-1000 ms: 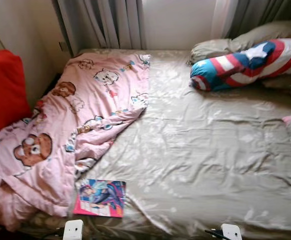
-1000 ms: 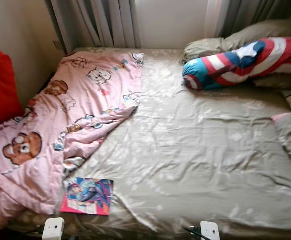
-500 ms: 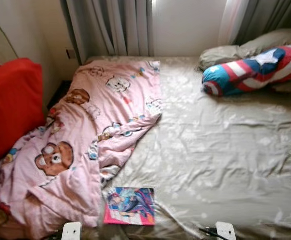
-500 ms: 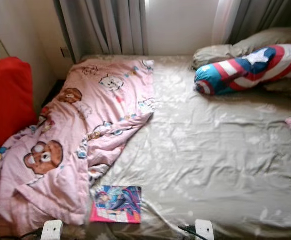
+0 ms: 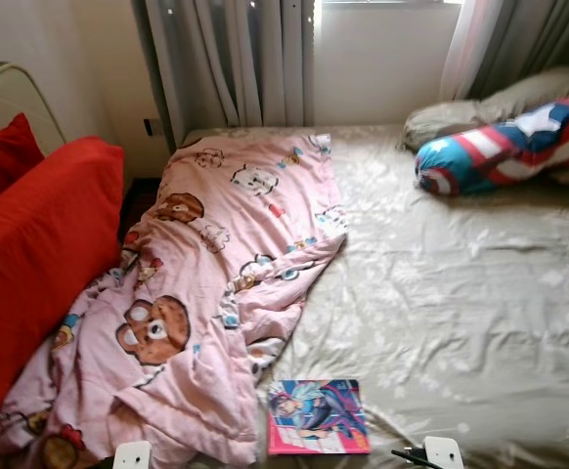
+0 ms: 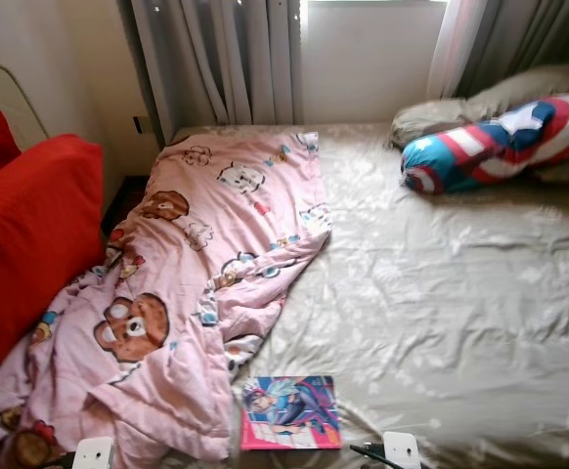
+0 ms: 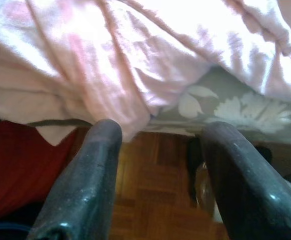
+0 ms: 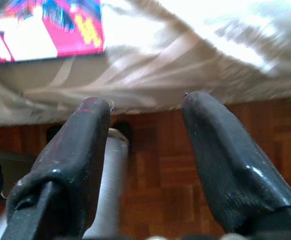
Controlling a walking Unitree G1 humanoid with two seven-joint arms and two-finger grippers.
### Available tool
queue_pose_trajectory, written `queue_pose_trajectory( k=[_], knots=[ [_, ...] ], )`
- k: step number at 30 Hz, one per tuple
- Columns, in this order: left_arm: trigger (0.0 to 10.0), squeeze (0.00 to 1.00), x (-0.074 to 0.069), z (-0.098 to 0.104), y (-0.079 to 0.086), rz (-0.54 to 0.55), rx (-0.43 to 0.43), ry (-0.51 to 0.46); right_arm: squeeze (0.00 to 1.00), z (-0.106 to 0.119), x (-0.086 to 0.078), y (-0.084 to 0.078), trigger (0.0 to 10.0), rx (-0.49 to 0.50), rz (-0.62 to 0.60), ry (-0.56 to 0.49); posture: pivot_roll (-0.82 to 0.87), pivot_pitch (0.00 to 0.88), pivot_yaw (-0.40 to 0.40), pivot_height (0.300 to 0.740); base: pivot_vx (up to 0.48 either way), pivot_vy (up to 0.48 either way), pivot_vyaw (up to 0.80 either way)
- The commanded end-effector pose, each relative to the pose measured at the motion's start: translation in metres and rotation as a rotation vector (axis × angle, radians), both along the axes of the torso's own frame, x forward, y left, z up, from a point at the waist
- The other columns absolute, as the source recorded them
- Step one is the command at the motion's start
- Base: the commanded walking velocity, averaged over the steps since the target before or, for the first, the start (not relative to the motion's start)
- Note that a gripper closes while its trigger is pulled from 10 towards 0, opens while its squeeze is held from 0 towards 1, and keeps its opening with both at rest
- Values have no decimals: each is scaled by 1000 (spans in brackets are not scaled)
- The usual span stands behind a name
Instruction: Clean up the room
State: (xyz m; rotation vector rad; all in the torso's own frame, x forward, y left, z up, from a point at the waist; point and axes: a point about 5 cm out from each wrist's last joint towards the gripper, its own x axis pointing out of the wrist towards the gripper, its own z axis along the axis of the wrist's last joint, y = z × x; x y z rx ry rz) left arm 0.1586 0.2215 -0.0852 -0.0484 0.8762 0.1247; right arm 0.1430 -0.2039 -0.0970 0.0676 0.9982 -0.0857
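Bedding first: the bed [image 5: 460, 293] spans the frame, its grey-green sheet bare on the right. A pink cartoon blanket [image 5: 206, 293] sprawls down the left half, red cushions [image 5: 30, 244] at far left, a striped bolster [image 5: 504, 147] upper right. A comic book [image 5: 317, 417] lies at the bottom centre, touching the blanket's edge. Left gripper [image 7: 160, 150] and right gripper [image 8: 145, 130] hang higher than the mattress edge over parquet floor [image 8: 155, 190], fingers spread wide, holding nothing.

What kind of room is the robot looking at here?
Most likely a bedroom: a bed with a rumpled pink blanket, pillows and a striped bolster at the head, and curtains behind. A comic book lies near the edge.
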Motion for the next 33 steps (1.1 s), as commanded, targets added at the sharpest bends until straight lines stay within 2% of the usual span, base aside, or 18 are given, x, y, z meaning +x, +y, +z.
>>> queue_pose_trajectory(
  k=[1, 10, 14, 16, 18, 20, 22, 24, 25, 26, 30, 31, 33],
  knots=[
    [10000, 0, -7, -2, 4, 5, 10, 18, 0, 0, 2, 5, 10000, 6, 6, 1, -77, 0, 25, 740, 0, 0, 431],
    [10000, 0, 1, 1, -1, -11, -1, -24, 0, 1, 5, 9, 10000, 7, -9, -26, -81, 0, 31, 740, 0, 0, 0],
    [10000, 0, 15, 8, -8, -48, -22, -102, 0, 7, 18, 9, 10000, 7, -38, -102, -78, 0, 36, 740, 0, 0, 0],
    [10000, 0, 17, 9, -9, -57, -26, -113, 0, 9, 21, 9, 10000, 14, -50, -120, -78, 0, 37, 740, 0, 0, 0],
    [10000, 0, 27, 16, -10, -78, -27, -184, 0, 17, 35, 7, 10000, 4, -56, -208, -86, 0, 38, 740, 0, 0, 0],
    [10000, 0, 31, 20, -9, -78, -27, -221, 0, 21, 40, 6, 10000, 7, -58, -244, -88, 0, 37, 740, 0, 0, 0],
    [10000, 0, 44, 32, -6, -104, -33, -332, 0, 31, 53, 3, 10000, 6, -63, -348, -91, 0, 34, 740, 0, 0, 0],
    [10000, 0, 46, 35, -5, -104, -37, -357, 0, 35, 57, 2, 10000, 2, -60, -382, -91, 0, 34, 740, 0, 0, 0],
    [10000, 0, 52, 43, -3, -123, -34, -431, 0, 45, 67, 2, 10000, -6, -54, -473, -91, 0, 33, 740, 0, 0, 0],
    [10000, 0, 56, 49, -3, -134, -31, -477, 0, 50, 71, 2, 10000, -7, -55, -520, -92, 0, 32, 740, 0, 0, 0],
    [10000, 0, 60, 65, -5, -173, -12, -601, 0, 63, 79, 4, 10000, -15, -52, -629, -98, 0, 27, 740, 0, 0, 0],
    [10000, 0, 61, 78, -7, -193, -2, -677, 0, 73, 82, 7, 10000, -24, -40, -698, -96, 0, 24, 740, 0, 0, 0],
    [10000, 0, 61, 90, -8, -206, 7, -731, 0, 79, 83, 11, 10000, -19, -39, -742, -94, 0, 25, 740, 0, 0, 0]
  ],
)
